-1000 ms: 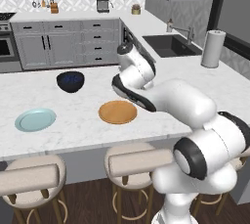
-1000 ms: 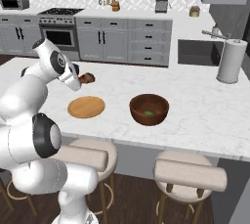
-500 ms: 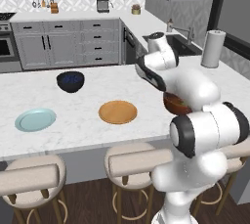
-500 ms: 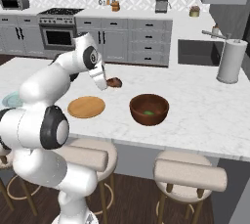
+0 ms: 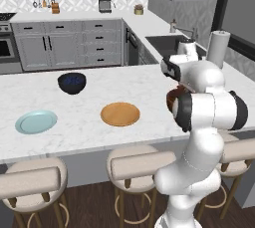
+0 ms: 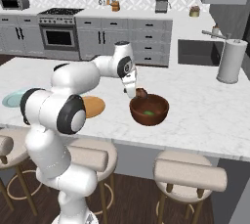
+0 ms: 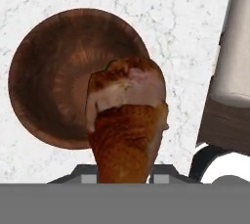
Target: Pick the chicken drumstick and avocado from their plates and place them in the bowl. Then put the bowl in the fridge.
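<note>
Swinging right from the tan plate (image 6: 92, 106), the gripper (image 6: 134, 94), clamped on the chicken drumstick (image 7: 128, 120), nears the wooden bowl (image 6: 149, 109) (avocado (image 6: 148, 113) inside); centre over it before releasing.

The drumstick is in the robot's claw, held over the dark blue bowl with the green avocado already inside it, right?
Not quite. The drumstick is in the gripper, but it hangs by the rim of the brown wooden bowl, not the dark blue one. The right base view shows this, with the green avocado already inside the brown bowl.
</note>
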